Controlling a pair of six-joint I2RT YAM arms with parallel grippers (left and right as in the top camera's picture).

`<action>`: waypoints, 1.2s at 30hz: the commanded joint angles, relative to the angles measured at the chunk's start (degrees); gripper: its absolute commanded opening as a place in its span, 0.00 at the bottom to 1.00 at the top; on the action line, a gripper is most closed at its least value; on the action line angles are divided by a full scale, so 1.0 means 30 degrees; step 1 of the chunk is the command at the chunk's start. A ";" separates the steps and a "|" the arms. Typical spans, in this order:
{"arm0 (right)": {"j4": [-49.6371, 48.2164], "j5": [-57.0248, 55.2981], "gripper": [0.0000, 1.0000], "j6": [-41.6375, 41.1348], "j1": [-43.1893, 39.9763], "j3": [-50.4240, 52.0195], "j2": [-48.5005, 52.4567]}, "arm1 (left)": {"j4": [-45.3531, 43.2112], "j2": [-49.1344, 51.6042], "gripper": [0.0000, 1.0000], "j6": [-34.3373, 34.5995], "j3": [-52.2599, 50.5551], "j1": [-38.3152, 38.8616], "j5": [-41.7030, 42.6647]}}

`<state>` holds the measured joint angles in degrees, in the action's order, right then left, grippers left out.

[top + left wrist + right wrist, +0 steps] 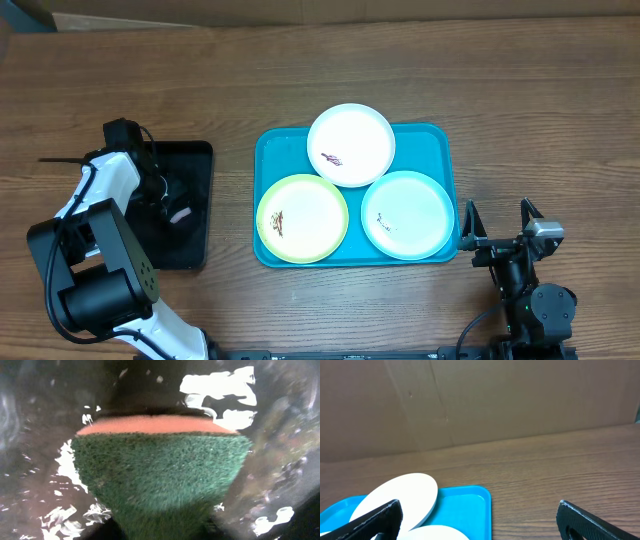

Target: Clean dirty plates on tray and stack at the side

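Three plates lie on the turquoise tray (pixel 440 140): a white one (pixel 350 143) at the back, a yellow-green one (pixel 302 217) front left and a pale mint one (pixel 407 214) front right, each with small dark smears. My left gripper (pixel 168 200) is down over a black tray (pixel 195 160). A sponge (pixel 160 470), green scouring face with a pink-orange layer behind, fills the left wrist view and hides the fingers. The sponge's pink edge (pixel 182 214) shows beside the gripper. My right gripper (pixel 497 208) stands wide open just right of the turquoise tray, holding nothing (pixel 479 507).
The black tray is wet and glossy and lies left of the turquoise tray. A brown cardboard wall (pixel 470 400) stands behind the table. Bare wooden tabletop (pixel 540 120) lies right of the turquoise tray and between the two trays.
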<state>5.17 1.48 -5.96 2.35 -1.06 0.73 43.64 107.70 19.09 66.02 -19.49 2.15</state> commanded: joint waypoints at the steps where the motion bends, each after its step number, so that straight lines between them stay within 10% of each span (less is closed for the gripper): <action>1: -0.0117 -0.0124 1.00 0.0066 0.0087 0.0204 -0.0189 | -0.0393 0.0211 1.00 -0.0073 -0.0124 0.0131 0.0131; 10: -0.0117 -0.0117 1.00 0.0066 0.0087 0.0204 -0.0189 | -0.2069 0.0211 0.99 -0.0080 -0.0124 0.0131 -0.1071; 17: -0.0117 -0.0124 1.00 0.0066 0.0087 0.0204 -0.0189 | -0.2295 0.0211 0.04 -0.0080 -0.0124 0.0131 -0.1071; 21: -0.0117 -0.0124 1.00 0.0066 0.0087 0.0204 -0.0189 | -0.2135 0.0211 0.13 -0.0073 -0.0124 0.0131 -0.1064; 22: -0.0117 -0.0124 1.00 0.0066 0.0087 0.0204 -0.0189 | -0.2018 0.0211 0.38 -0.0080 -0.0124 0.0131 -0.1064; 23: -0.0117 -0.0124 1.00 0.0066 0.0087 0.0204 -0.0189 | -0.1865 0.0211 0.88 -0.0073 -0.0124 0.0131 -0.1042; 24: -0.0117 -0.0124 1.00 0.0066 0.0087 0.0204 -0.0189 | -0.1698 0.0211 1.00 -0.0073 -0.0124 0.0131 -0.0954; 32: -0.0117 -0.0124 1.00 0.0066 0.0087 0.0204 -0.0189 | 0.0321 0.0211 1.00 -0.0066 -0.0124 0.0138 0.1239; 36: -0.0117 -0.0124 1.00 0.0066 0.0087 0.0204 -0.0189 | 0.1326 0.0211 0.58 -0.0073 -0.0124 0.0146 0.2171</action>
<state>5.17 1.48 -5.96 2.35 -1.06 0.73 46.74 107.70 19.31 66.04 -19.49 3.70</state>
